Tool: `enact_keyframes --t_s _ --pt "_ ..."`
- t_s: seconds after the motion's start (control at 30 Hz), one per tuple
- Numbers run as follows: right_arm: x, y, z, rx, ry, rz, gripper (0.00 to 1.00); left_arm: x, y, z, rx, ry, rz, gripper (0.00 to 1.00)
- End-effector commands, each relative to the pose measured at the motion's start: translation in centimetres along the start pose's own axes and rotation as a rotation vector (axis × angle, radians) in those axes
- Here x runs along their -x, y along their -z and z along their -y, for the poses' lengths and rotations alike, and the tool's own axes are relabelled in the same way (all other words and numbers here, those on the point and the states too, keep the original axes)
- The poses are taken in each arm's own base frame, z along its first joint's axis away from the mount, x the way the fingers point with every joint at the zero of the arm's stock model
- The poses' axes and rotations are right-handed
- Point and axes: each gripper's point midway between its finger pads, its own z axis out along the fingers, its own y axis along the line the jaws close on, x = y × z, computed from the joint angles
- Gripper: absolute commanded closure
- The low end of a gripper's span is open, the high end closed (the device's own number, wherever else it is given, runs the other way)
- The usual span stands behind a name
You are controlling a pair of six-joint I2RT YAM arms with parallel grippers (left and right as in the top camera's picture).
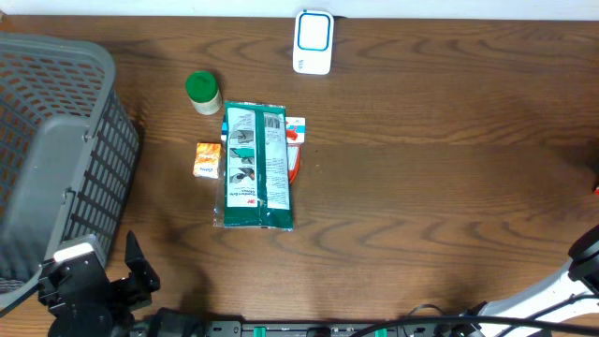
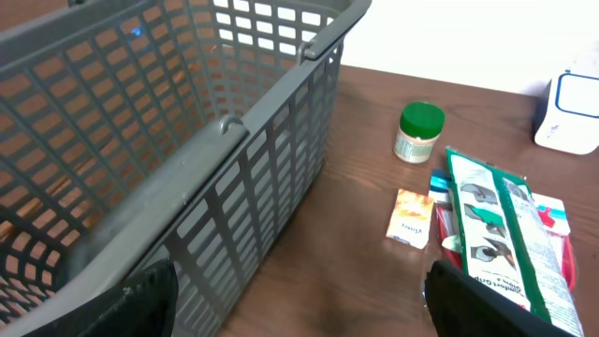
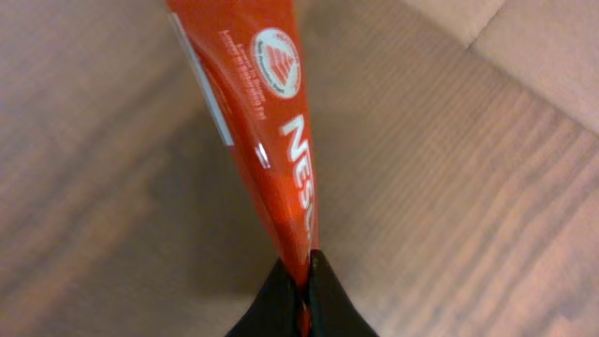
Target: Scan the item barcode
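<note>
Tightly, right jaws pinch a flat, glossy red sachet (image 3: 270,117) — tapering; left jaws gape wide.

A mock shop checkout: a grey plastic shopping basket (image 1: 56,159) stands on the wood-grain counter (image 1: 449,168) near packaged goods, a green packet (image 1: 255,168) and green-lidded jar (image 1: 202,92), with a white barcode scanner (image 1: 313,41) behind.

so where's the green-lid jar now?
Overhead: the green-lid jar stands left of centre, between the grey basket and the green packet, just beyond the orange box.
</note>
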Motion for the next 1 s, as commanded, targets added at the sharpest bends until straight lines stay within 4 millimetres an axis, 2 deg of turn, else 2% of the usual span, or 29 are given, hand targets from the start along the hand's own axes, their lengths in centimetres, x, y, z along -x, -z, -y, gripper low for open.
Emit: enact_keyframes --t_s 0.0,0.03,0.1,0.13,0.23,0.47,0.5,0.6,0.67,0.7,0.73,0.77,0.8,0.83,0.87,0.9,0.93,0.97 --pt "2.4 0.7 -1.1 0.015 0.027 0.050 0.43 -0.7 -0.3 0.0 0.007 0.012 -0.028 0.16" --pt "2.3 0.8 -1.2 0.016 0.029 0.043 0.26 -0.9 -0.3 0.0 0.008 0.008 -0.035 0.16" --pt "2.1 0.9 -1.1 0.015 0.029 0.022 0.06 -1.1 -0.3 -0.1 0.010 0.003 -0.046 0.16" --pt "2.1 1.1 -1.2 0.019 0.029 0.010 0.03 -1.2 -0.3 -0.1 0.010 0.001 -0.050 0.16" --pt "2.4 2.0 -1.8 0.055 0.030 0.002 0.01 -1.3 -0.3 -0.1 0.011 0.000 -0.052 0.16" --pt "5.8 5.9 -2.3 0.087 0.055 0.092 0.01 -1.3 -0.3 -0.1 0.012 -0.001 -0.052 0.16" --pt "6.0 6.1 -2.3 0.086 0.063 0.095 0.04 -1.3 -0.3 -0.1 0.012 -0.001 -0.052 0.16" --pt "5.5 6.0 -2.0 0.067 0.066 0.075 0.09 -1.3 -0.3 -0.1 0.012 -0.001 -0.052 0.16" --pt "4.9 5.6 -1.6 0.042 0.065 0.054 0.01 -1.3 -0.3 -0.1 0.012 -0.001 -0.052 0.16" --pt "4.6 5.4 -1.4 0.035 0.067 0.045 0.03 -1.3 -0.3 -0.1 0.012 -0.001 -0.052 0.16" --pt "4.4 5.2 -1.3 0.025 0.067 0.038 0.14 -1.3 -0.3 -0.1 0.012 -0.001 -0.052 0.16" --pt "4.2 5.0 -1.2 0.020 0.066 0.030 0.15 -1.3 -0.3 -0.1 0.011 -0.001 -0.052 0.16" --pt "4.0 4.9 -1.1 0.017 0.066 0.025 0.11 -1.3 -0.3 -0.1 0.012 0.000 -0.052 0.16" --pt "3.9 4.8 -1.1 0.017 0.066 0.021 0.01 -1.3 -0.3 -0.1 0.011 -0.001 -0.052 0.16" --pt "3.7 4.6 -1.1 0.018 0.066 0.017 0.09 -1.3 -0.3 -0.1 0.011 0.000 -0.052 0.16" --pt "3.7 4.5 -1.1 0.017 0.067 0.015 0.38 -1.3 -0.3 -0.1 0.011 -0.001 -0.052 0.16" --pt "3.6 4.4 -1.1 0.017 0.067 0.012 0.59 -1.3 -0.3 -0.1 0.011 -0.001 -0.052 0.16" --pt "3.5 4.3 -1.1 0.017 0.066 0.011 0.52 -1.3 -0.3 -0.1 0.011 -0.001 -0.052 0.16"
